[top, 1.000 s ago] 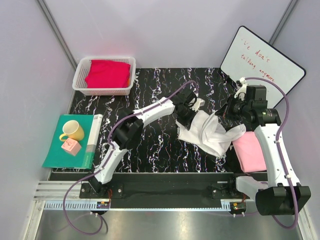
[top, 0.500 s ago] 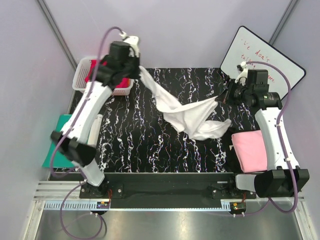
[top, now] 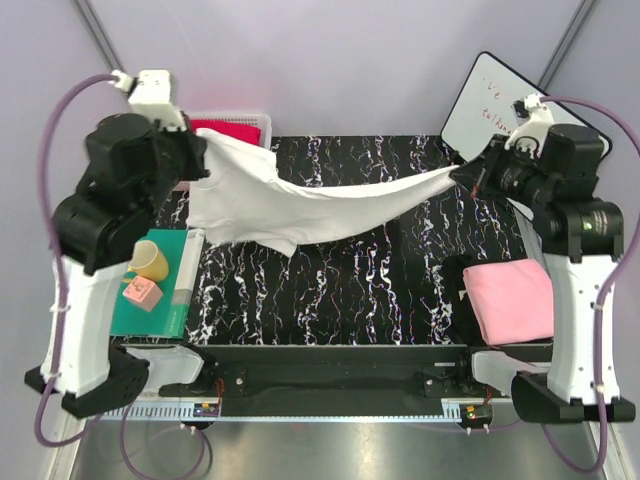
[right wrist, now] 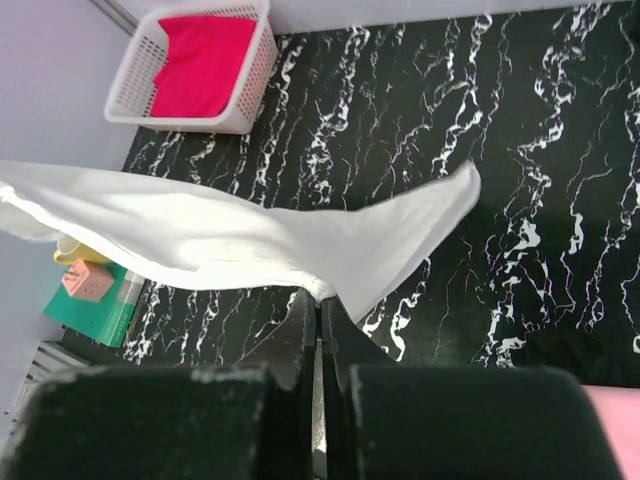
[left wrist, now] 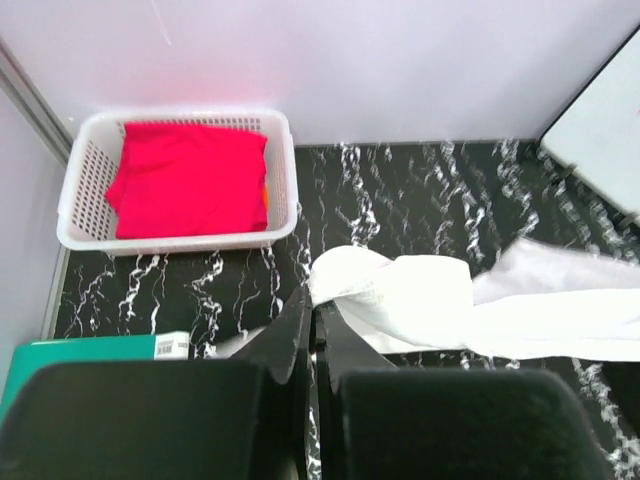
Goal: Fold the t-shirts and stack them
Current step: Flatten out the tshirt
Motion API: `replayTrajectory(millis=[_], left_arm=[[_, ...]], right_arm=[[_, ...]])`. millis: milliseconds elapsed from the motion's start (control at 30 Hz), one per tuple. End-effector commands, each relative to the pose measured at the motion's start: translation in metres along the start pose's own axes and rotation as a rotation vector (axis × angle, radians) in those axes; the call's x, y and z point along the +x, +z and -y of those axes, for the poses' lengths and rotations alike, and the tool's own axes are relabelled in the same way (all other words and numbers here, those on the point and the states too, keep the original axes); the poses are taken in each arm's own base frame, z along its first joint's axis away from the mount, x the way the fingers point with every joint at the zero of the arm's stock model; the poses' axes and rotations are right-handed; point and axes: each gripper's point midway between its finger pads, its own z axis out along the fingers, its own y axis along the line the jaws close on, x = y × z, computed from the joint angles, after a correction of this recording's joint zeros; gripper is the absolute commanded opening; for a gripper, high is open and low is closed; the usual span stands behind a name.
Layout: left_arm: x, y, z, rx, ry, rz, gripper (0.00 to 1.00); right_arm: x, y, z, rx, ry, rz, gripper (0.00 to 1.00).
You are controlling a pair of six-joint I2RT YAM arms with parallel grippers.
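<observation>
White t-shirt (top: 300, 205) hangs stretched in the air above the black marble table (top: 380, 290), one end pinched in the closed left gripper (top: 197, 160), the other clamped between the closed fingers of the right gripper (top: 465, 176). A pale pink t-shirt (top: 512, 300) lies folded at the table's right edge; the crimson t-shirt (left wrist: 188, 178) sits in the white basket (left wrist: 180, 236) at the far left corner.

Stretched shirt (top: 300, 205) hangs above the table (top: 350, 285), strung from the left gripper (top: 197, 160) at far left to the right gripper (top: 462, 175) at far right. Basket (left wrist: 285, 200) in the far-left corner holds another shirt (left wrist: 190, 180). Folded shirt (top: 512, 300) lies near-right. Mat (top: 125, 322) at left carries a cup (top: 150, 260) and maybe a block (top: 140, 293).
</observation>
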Motion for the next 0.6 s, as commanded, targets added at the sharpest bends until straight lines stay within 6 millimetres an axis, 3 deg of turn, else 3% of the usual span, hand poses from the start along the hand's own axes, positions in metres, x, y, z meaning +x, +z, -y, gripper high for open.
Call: replayTrajectory(millis=[0,133,233,400,500,567], left_arm=[[-0.032,-0.059,-0.016,0.002,-0.065,0.139,0.0],[-0.046,-0.091,-0.018,0.052,-0.102,0.211,0.0],[-0.053,-0.098,-0.02,0.053,-0.088,0.237,0.0],[-0.065,-0.077,-0.027,-0.032,-0.044,0.243,0.0],[-0.074,-0.047,-0.026,-0.089,-0.002,0.242,0.0],[-0.072,-0.016,-0.016,-0.097,0.021,0.207,0.0]], right_arm=[[-0.011,-0.047,-0.027,-0.038,-0.054,0.092,0.0],[-0.019,-0.081,-0.035,-0.012,-0.091,0.186,0.0],[-0.025,-0.084,-0.033,0.008,-0.1,0.212,0.0],[-0.043,-0.062,-0.021,0.044,-0.09,0.239,0.0],[-0.048,-0.026,-0.001,0.09,-0.088,0.184,0.0],[-0.049,-0.009,0.009,0.105,-0.093,0.161,0.0]])
